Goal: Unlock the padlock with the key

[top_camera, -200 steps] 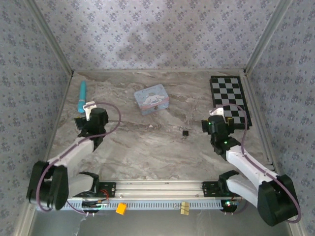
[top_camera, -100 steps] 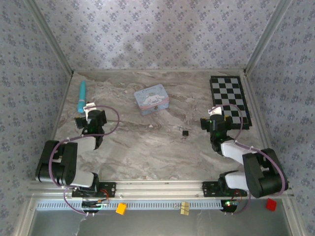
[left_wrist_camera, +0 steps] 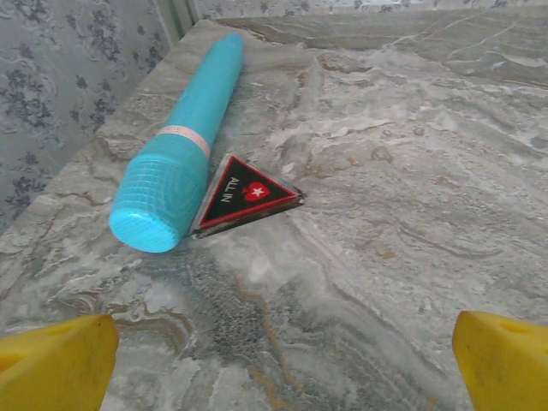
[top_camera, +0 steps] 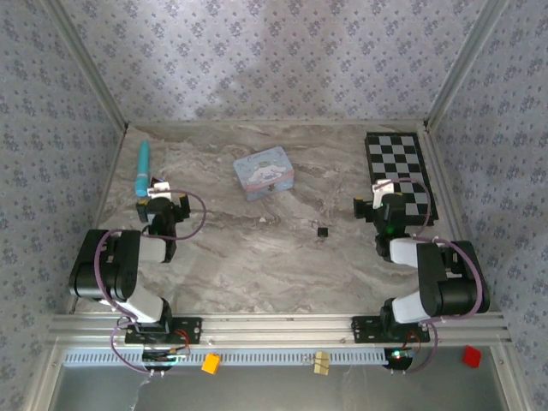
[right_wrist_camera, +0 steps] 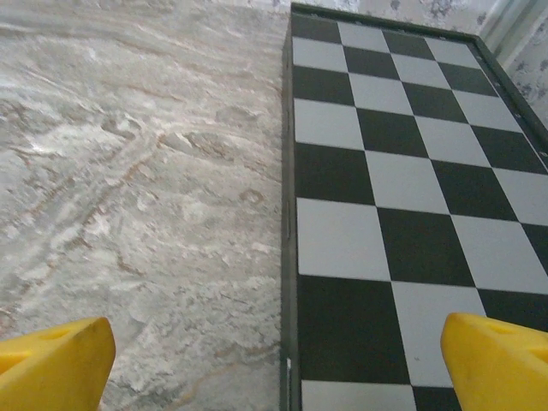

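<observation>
A: Where's the padlock (top_camera: 323, 231)?
B: On the marble table (top_camera: 257, 274), a bit right of ctr. Tiny black cube, nothing touching it. It's nearer than the light-blue tin (top_camera: 265, 172) (tin lies further back, slightly left) and well apart from it.
A: And the left gripper (left_wrist_camera: 278, 368)?
B: Jaws spread wide. Yellow fingertips (left_wrist_camera: 56, 364) sit at opp. bottom corners of the wrist view, w/ bare marble btwn them, so it's holding nothing. Ahead of it a turquoise tube (left_wrist_camera: 184, 141) lies along the table's left edge, w/ a black-and-red triangular card (left_wrist_camera: 244, 193) marked "ALL IN" right against its near end.
A: The right gripper (right_wrist_camera: 274, 364)?
B: Same: jaws wide apart, empty. It hangs at the left edge of the checkerboard (right_wrist_camera: 402, 171), one tip over marble, the other over the squares.
A: Either one near the lock?
B: No. Both are well apart from it, the left by the tube, the right by the board.
</observation>
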Robot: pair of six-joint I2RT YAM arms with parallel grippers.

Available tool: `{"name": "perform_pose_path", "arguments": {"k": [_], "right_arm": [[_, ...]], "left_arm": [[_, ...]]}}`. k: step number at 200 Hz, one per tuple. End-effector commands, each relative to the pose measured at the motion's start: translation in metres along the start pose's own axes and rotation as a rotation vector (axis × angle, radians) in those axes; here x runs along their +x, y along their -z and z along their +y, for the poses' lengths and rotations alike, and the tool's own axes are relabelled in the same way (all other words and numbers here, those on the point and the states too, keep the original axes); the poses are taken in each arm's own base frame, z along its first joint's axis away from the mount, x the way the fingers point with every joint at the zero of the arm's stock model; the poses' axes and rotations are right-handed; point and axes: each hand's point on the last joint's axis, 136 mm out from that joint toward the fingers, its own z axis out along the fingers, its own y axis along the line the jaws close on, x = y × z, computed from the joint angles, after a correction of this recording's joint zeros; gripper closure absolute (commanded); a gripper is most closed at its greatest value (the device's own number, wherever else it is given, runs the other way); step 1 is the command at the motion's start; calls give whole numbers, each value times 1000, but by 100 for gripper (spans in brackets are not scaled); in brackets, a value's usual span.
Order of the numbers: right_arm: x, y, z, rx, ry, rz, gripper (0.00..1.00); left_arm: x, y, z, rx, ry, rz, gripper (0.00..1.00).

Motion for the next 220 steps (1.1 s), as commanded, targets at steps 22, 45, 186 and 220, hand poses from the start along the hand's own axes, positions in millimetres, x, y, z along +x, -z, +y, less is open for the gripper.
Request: {"name": "perform_pose_path", "arguments": {"k": [22, 45, 186, 220], "right_arm": [[2, -13, -8, -23, -103, -37, 1], [2, -15, -13, -11, -123, -21, 1], [3, -16, -13, -21, -130, -17, 1], [2, -15, -14, -10, -125, -22, 1]], "left_arm": [[-15, -5, -2, 35, 36, -34, 0], [-14, -4, -2, 36, 36, -27, 0], [-15, -4, -2, 39, 35, -28, 0], [-15, -4, -2, 38, 36, -28, 0]]}}
